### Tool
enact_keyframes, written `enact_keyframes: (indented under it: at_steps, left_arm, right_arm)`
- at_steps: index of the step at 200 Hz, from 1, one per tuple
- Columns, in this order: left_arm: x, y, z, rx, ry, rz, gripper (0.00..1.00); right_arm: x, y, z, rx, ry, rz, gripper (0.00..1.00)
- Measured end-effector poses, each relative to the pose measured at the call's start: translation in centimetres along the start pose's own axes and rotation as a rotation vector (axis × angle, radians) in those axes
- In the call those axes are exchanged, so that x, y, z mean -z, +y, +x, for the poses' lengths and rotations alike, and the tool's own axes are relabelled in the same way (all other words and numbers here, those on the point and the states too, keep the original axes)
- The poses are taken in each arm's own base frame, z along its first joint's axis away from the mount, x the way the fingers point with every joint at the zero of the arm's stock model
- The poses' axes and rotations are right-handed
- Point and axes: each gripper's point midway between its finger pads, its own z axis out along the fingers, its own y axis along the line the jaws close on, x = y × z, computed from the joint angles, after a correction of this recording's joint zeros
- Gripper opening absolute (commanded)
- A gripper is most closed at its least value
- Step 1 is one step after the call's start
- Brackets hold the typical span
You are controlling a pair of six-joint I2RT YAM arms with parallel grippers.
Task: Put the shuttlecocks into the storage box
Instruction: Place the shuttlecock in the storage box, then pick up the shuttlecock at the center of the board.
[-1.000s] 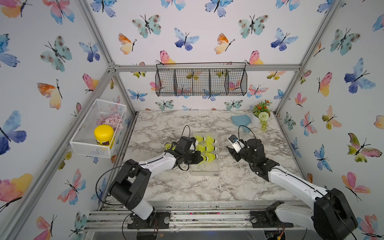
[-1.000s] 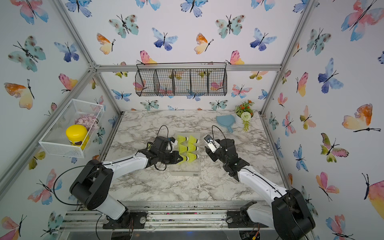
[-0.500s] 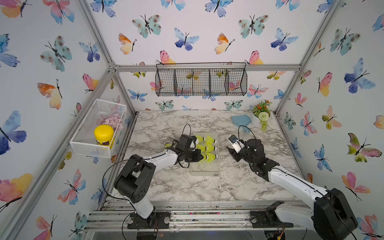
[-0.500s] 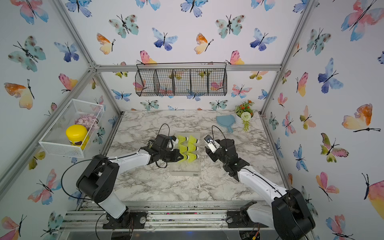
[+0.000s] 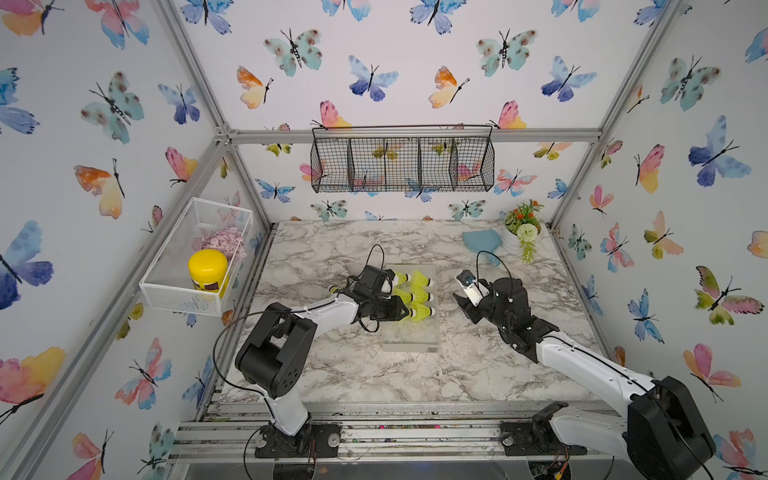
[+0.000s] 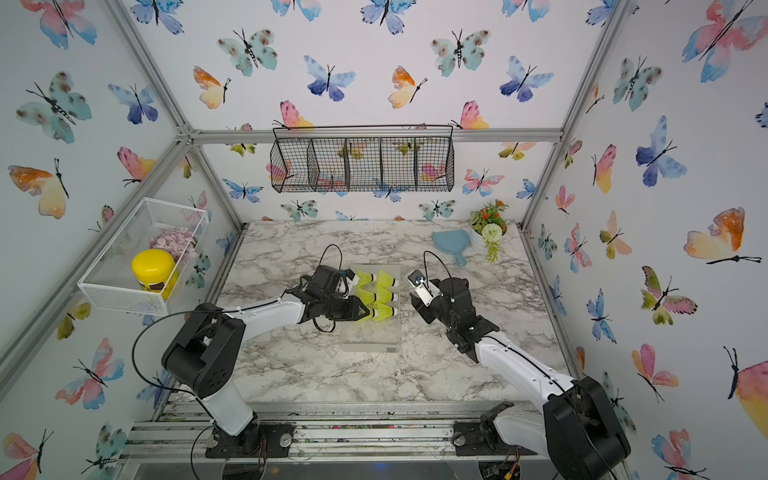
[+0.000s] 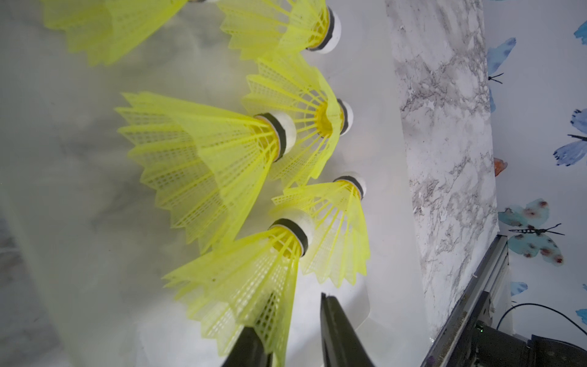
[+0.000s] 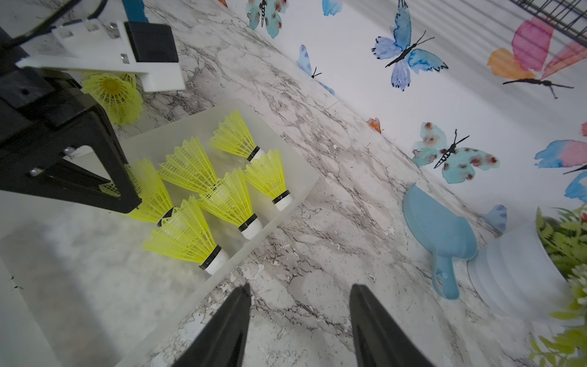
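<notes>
now six shuttlecocks point(image 8: 187, 235) lie in the storage box point(image 8: 273, 232), with a stray shuttlecock point(image 8: 111, 92) on the counter point(image 8: 333, 222). left gripper point(image 7: 286, 313) is apart beside a skirt, and right gripper point(image 8: 300, 287) is apart and empty. they're likely featherlight with crushable skirts, so pinch near the tip.

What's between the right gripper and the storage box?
Just bare table separates the right gripper and the box; the right wrist view shows it.

Frosted plastic storage box point(image 5: 409, 337); netted plastic shuttlecocks point(image 8: 187, 238); glossy marbled tabletop point(image 5: 332, 374)
</notes>
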Motion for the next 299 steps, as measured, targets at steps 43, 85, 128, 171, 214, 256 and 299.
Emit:
enact_keyframes:
  at_steps: [43,85,128,171,214,256,299]
  left_arm:
    - [0.1,0.4,-0.3,-0.012,-0.005,-0.034,0.46]
    - [0.2,0.9,-0.5,-0.017,-0.011,-0.066,0.48]
    - [1.2,1.3,-0.9,-0.038,-0.032,-0.119,0.60]
    - [4.8,0.5,-2.3,-0.079,-0.115,-0.179,0.68]
    - [9.5,0.5,-4.2,-0.108,-0.253,-0.282,0.69]
    - [13.0,3.9,-5.5,-0.071,-0.346,-0.482,0.69]
    - [13.3,8.6,-4.4,-0.038,-0.303,-0.708,0.68]
  right_arm:
    - [0.0,0.1,0.2,0.000,0.007,-0.003,0.57]
    - [0.0,0.1,0.2,0.000,0.010,-0.004,0.57]
    - [0.0,-0.1,0.4,-0.008,0.019,0.009,0.57]
    - [0.4,-0.9,0.4,-0.032,0.020,0.053,0.57]
    - [0.8,-1.4,0.7,-0.065,0.027,0.090,0.57]
    - [0.9,-1.5,1.4,-0.085,0.041,0.108,0.57]
    - [1.6,-1.9,1.1,-0.094,0.025,0.126,0.57]
